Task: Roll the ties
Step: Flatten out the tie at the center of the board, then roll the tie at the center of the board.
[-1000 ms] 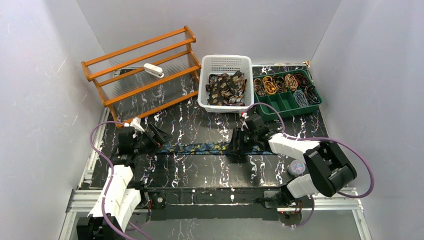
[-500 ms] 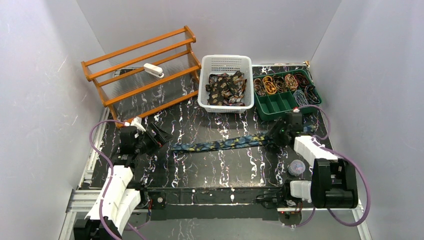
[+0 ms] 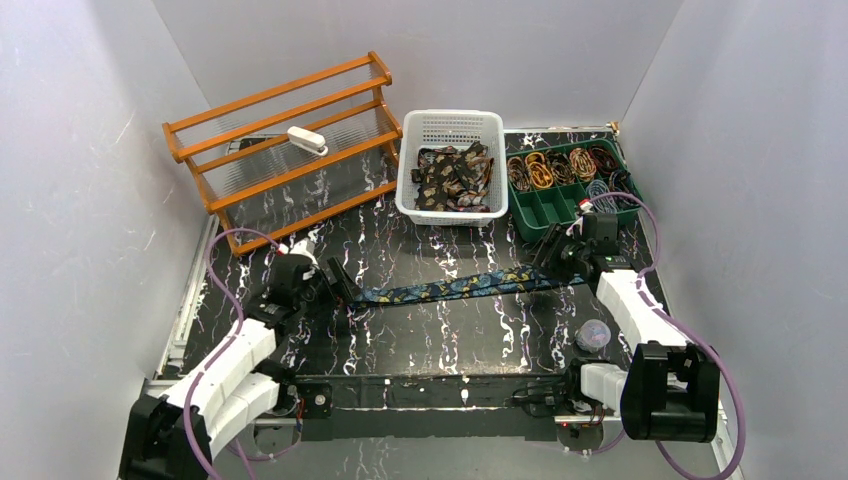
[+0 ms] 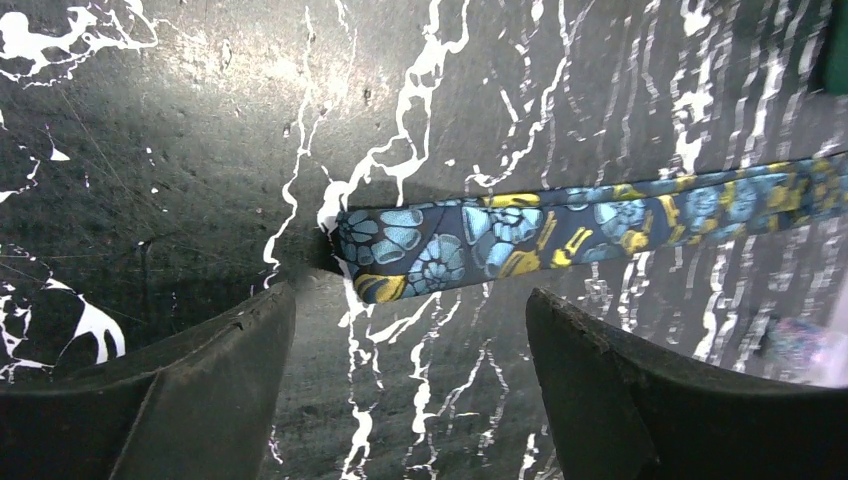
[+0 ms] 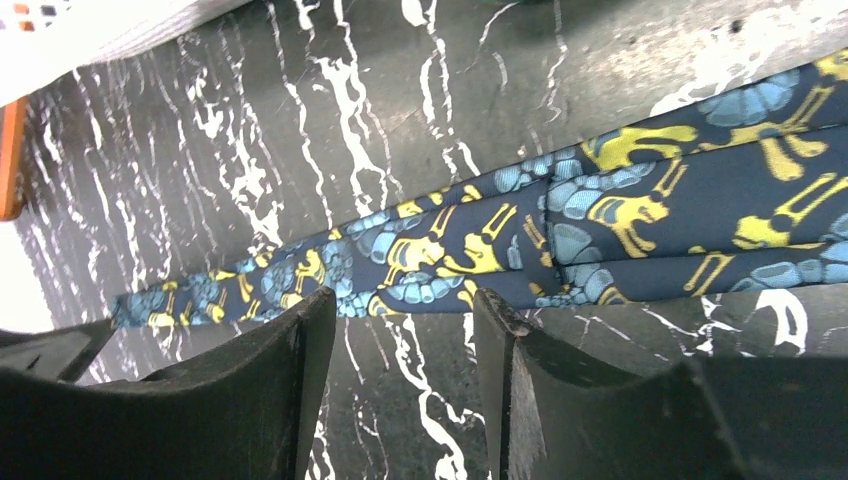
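At the far left of the table (image 3: 420, 330), a wooden rack (image 3: 290, 150) stands at an angle with a small white object (image 3: 307, 141) resting on one of its rails.

Nearer the arms, the left gripper (image 4: 410, 312) is low over the marbled black surface with its fingers (image 4: 200, 390) spread wide and nothing between them. The narrow end of the blue tie (image 4: 560, 230) lies just beyond the tips, apart from both.

That tie (image 3: 450, 288) is patterned in teal and gold. It lies flat and stretched across the middle of the table, running from the left gripper (image 3: 340, 285) slightly away toward the right one.

Behind it, the white slotted basket (image 3: 452, 116) holds a loose heap of dark brown and tan ties (image 3: 455, 178).

Just beside the basket, the green divided tray (image 3: 556, 206) holds rolled ties (image 3: 560, 167), one per compartment along its back row. A paler roll (image 3: 600, 192) sits in the front row toward the right.

In front of the tray, the right gripper (image 5: 403, 320) has its fingers (image 5: 250, 400) parted, with bare table showing in the gap. The wider, layered part of the tie (image 5: 600, 230) lies right at the tips, and whether they touch the cloth cannot be told.
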{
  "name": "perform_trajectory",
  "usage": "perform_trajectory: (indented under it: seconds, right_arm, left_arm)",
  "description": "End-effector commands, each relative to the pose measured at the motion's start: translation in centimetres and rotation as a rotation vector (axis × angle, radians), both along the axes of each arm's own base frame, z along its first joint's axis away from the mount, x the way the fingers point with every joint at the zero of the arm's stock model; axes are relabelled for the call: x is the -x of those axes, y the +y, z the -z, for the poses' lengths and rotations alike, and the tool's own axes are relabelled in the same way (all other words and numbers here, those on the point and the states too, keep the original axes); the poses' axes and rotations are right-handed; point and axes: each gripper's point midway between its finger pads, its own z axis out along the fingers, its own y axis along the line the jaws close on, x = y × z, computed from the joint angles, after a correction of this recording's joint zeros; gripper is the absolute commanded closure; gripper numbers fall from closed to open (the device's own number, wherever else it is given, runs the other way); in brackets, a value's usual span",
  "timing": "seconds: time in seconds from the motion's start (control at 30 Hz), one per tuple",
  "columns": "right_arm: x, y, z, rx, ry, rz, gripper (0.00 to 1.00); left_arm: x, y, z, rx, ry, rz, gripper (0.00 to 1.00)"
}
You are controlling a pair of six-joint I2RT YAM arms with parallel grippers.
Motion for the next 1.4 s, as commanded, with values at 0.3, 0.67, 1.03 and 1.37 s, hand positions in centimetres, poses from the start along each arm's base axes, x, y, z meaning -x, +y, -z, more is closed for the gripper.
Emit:
perform_trajectory:
  seconds: [0.3,0.67,1.03,1.37]
  right_arm:
    - [1.2,3.4,-1.0,-0.112,0.026,-0.152,0.41]
    - [2.2,6.7,-0.2,-0.112,0.074,-0.254,0.4]
    - [2.5,10.6,-0.4,-0.052,0.084,-0.371,0.4]
    - [2.9,12.0,0.7,0.038,0.11,-0.456,0.4]
  left_arm:
    - [-1.8,0.2,1.3,-0.271,-0.021,0.002,0.28]
    - [-0.7,0.6,3.1,-0.29,0.028,0.01,0.53]
    - [0.2,2.3,3.9,-0.32,0.048,-0.074,0.72]
    - [0.6,3.1,4.1,-0.309,0.05,-0.149,0.79]
